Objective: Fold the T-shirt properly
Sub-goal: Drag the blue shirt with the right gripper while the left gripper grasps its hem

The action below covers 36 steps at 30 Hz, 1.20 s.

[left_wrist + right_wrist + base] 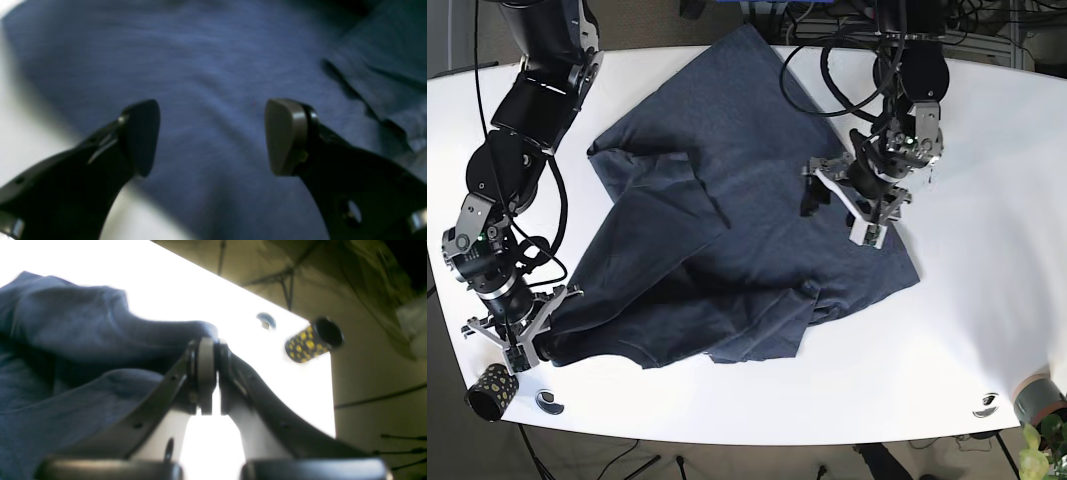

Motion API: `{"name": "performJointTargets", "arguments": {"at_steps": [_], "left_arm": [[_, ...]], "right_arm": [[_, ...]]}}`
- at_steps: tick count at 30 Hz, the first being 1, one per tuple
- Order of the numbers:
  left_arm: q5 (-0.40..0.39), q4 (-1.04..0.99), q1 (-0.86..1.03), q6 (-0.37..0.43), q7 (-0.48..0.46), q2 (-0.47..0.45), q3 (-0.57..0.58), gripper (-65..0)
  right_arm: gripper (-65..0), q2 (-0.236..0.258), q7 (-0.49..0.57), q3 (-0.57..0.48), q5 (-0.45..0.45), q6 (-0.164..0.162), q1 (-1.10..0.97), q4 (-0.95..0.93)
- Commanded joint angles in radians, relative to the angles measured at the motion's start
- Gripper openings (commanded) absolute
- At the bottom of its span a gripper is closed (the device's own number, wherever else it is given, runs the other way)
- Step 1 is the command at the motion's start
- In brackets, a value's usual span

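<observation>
The dark blue T-shirt [717, 240] lies crumpled and partly spread across the white table [987, 150]. Its cloth fills the left wrist view [206, 66] and the left half of the right wrist view [66, 340]. My left gripper [839, 212] hovers open over the shirt's right side, its two pads [287, 133] wide apart with nothing between them. My right gripper [535, 345] sits at the shirt's lower left corner, shut on a pinch of the shirt's edge [206, 331].
A black cup with yellow dots [489, 388] lies at the table's lower left edge, close to my right gripper, and shows beyond it in the right wrist view [312, 340]. A small round fitting [549, 401] is next to it. Another fitting [985, 406] and a plant [1037, 455] sit lower right.
</observation>
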Motion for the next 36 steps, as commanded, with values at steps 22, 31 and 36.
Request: {"name": "performJointTargets", "arguments": {"at_steps": [22,31,36], "left_arm": [[-0.013,-0.414,-0.232,0.000,-0.088,-0.268,0.014,-18.7],[-0.014,-0.496,-0.403,-0.003,-0.089,-0.386,0.014,-18.6],[-0.014,-0.485,-0.466,-0.003,-0.081,-0.391,0.017,-18.5]], "right_arm": [[-65.0,0.073,0.027,0.075,0.011,0.001,0.114,-0.140],[-65.0,0.071,0.027,0.166,0.017,0.001,0.106,-0.217],[-59.0,0.053,0.027,0.190,0.017,0.001,0.028,-0.218]]}}
